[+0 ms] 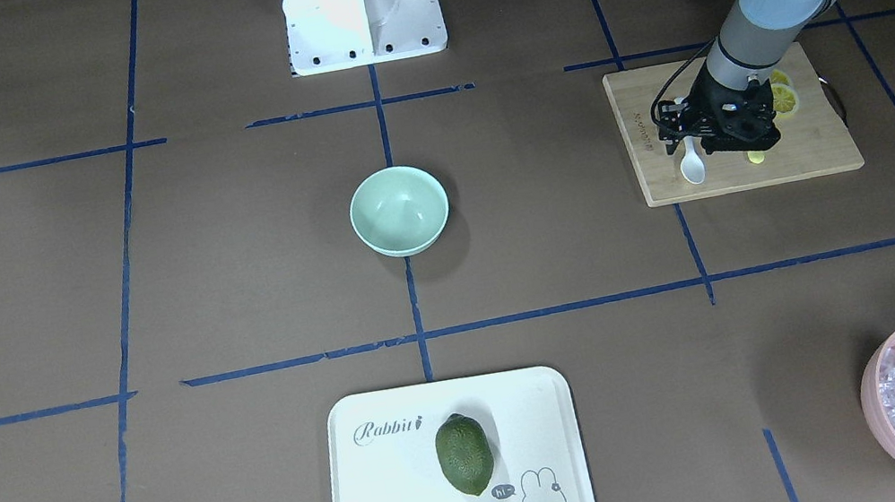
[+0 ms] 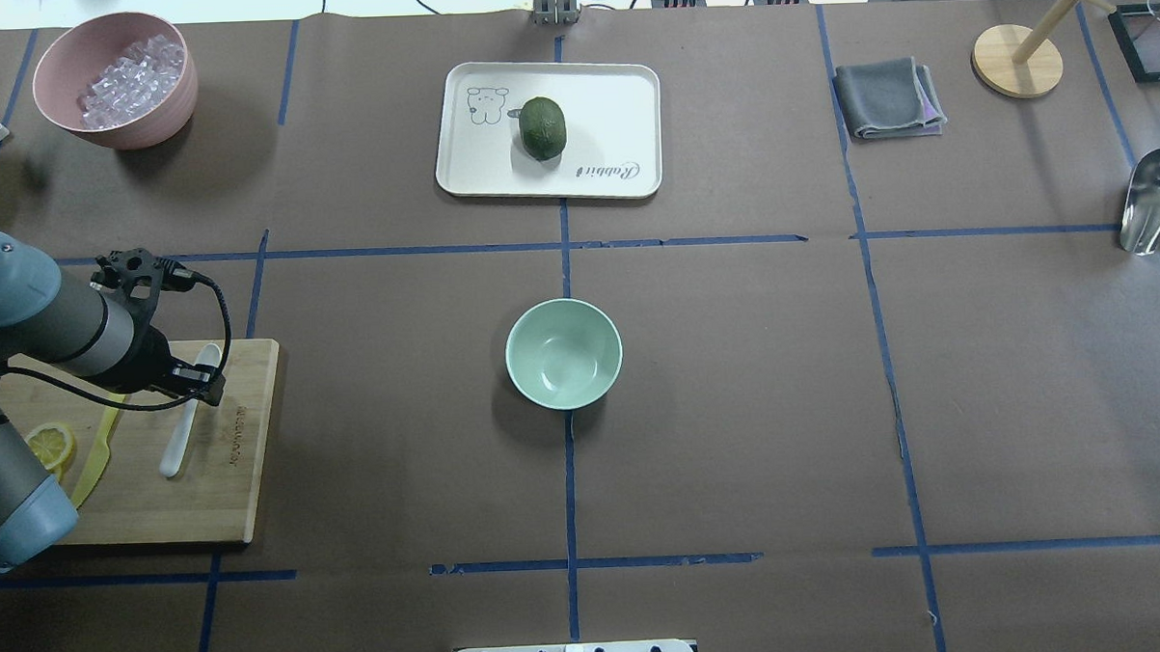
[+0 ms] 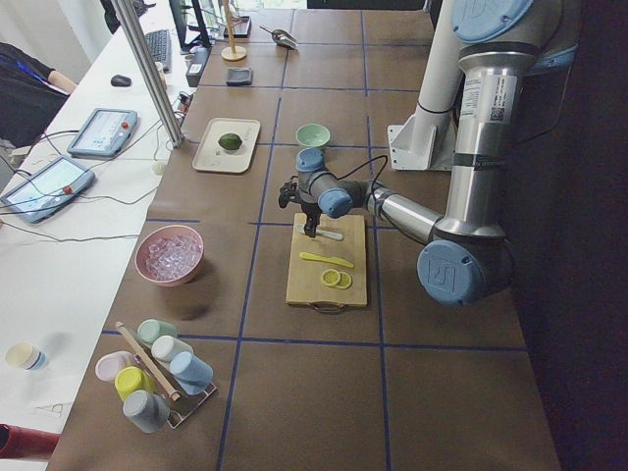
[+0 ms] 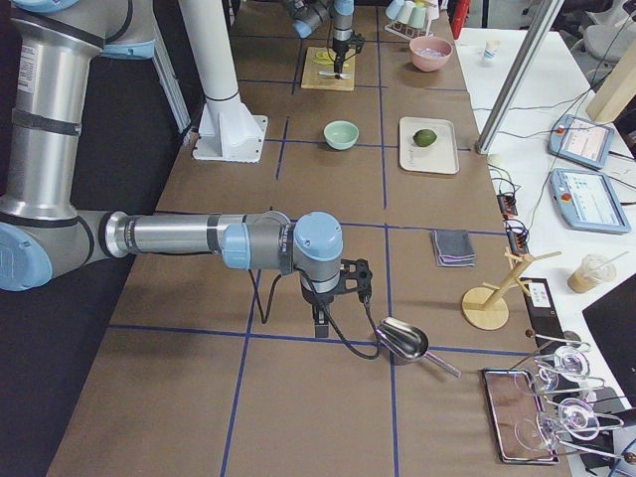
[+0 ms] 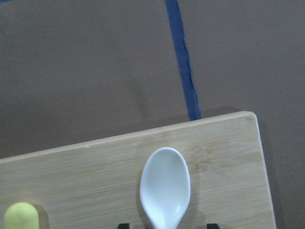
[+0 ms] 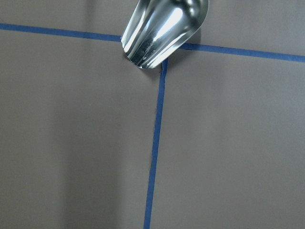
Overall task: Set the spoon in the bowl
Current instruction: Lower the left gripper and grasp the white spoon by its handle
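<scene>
Overhead exterior view: a brown table marked with blue tape lines is shown. The spoon [image 2: 186, 417], small and white, is seen lying flat on a wooden cutting board [image 2: 210, 493] at the robot's left side, its scoop pointing away from the robot. A yellow-green knife [image 2: 97, 454] and two lemon slices [image 2: 49, 446] are laid on the same board, nearer its outer edge. The bowl [image 2: 564, 354], pale mint green and empty, is set at the table's centre, well apart from the board.

The left gripper [image 2: 199, 383] is lowered over the spoon's handle, close behind the scoop. In the left wrist view, two dark fingertips [image 5: 123, 225] are glimpsed at the bottom edge, one on each side of the spoon's neck with a gap left on both sides, so the jaws are judged to be spread and nothing is gripped yet.

The right gripper [image 4: 320, 320] is held high over bare table beside a metal scoop [image 6: 162, 28], far from the task. Whether its jaws are spread or closed cannot be told.

The step in hand is judged to be the grasp. Next, the jaws would need to be closed on the thin handle, the spoon lifted clear, carried across to the bowl and released inside it.
</scene>
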Tool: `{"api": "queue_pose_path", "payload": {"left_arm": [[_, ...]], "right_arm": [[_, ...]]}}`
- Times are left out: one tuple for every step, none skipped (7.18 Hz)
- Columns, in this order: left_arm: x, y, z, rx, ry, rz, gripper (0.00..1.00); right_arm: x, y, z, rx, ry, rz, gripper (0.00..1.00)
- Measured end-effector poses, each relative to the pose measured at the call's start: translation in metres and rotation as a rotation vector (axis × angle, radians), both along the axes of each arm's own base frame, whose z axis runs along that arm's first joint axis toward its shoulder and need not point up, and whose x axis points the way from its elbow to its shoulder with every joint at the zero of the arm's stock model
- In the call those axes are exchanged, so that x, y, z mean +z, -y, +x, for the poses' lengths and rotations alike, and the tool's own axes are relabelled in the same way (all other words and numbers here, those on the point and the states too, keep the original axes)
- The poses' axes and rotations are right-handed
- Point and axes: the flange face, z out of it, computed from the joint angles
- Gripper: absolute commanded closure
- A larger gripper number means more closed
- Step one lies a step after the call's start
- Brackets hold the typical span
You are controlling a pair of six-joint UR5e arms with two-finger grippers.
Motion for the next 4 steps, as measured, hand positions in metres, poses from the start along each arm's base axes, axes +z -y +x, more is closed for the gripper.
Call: {"api": "queue_pose_path", "payload": {"left_arm": [[0.0010, -0.0004, -0.0004, 0.000, 0.002, -0.002, 0.49], [0.0024, -0.0013, -0.0009, 0.001, 0.004, -0.004, 0.52], [0.0041, -0.0023, -0.0016, 0.001, 0.006, -0.006, 0.57], [0.0048, -0.0028, -0.0019, 0.002, 0.007, -0.007, 0.68]], "right_arm": [[0.0000, 0.0000, 0.0000, 0.000, 0.000, 0.000, 0.00], [-0.0001, 0.0001, 0.0000, 0.000, 0.000, 0.000, 0.00], [-0.0002, 0.0002, 0.0000, 0.000, 0.000, 0.000, 0.00], [-0.0002, 0.0002, 0.0000, 0.000, 0.000, 0.001, 0.00]]}}
